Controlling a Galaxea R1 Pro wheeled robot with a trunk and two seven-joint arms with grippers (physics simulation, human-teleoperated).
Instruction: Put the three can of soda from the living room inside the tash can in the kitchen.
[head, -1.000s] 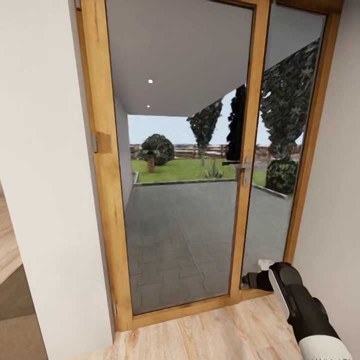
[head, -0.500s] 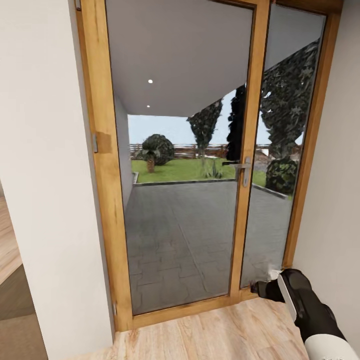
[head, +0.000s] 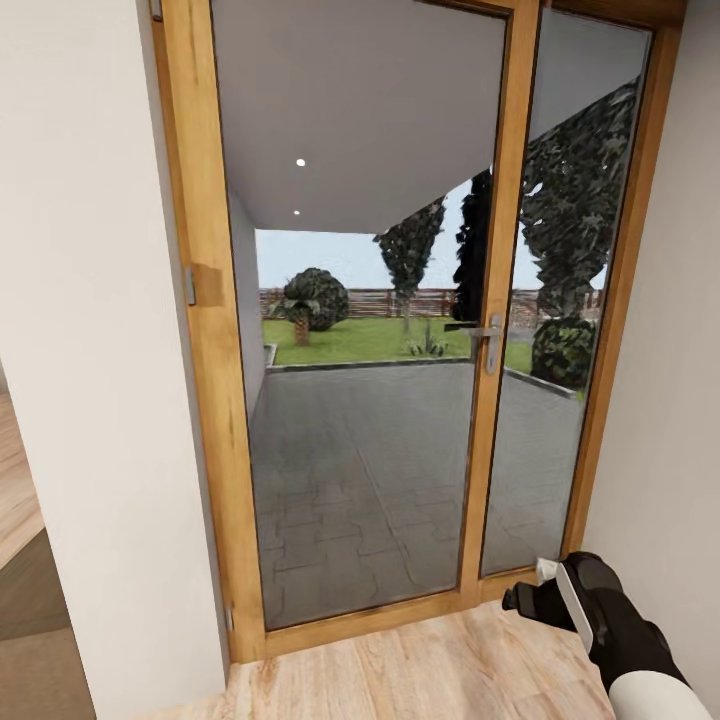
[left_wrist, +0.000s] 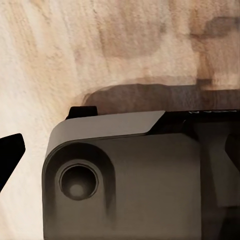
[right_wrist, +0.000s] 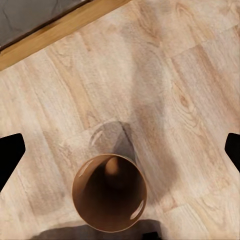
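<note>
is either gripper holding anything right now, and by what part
Nothing is held. The right gripper is open, fingers spread wide above the empty brown trash can on the wood floor. The left gripper's finger grips nothing visible.

A wood-framed glass door (head: 365, 330) with a metal handle (head: 490, 340) faces a paved patio (head: 370, 470) and lawn (shrubs beyond). The right arm (head: 610, 625) hangs low over the wood floor (head: 430, 670), near right.

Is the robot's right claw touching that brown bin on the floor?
Apart. In the right wrist view the trash can stands on the wood floor, while the right gripper has jaws spread wide at the picture's edges, well clear of its rim.
</note>
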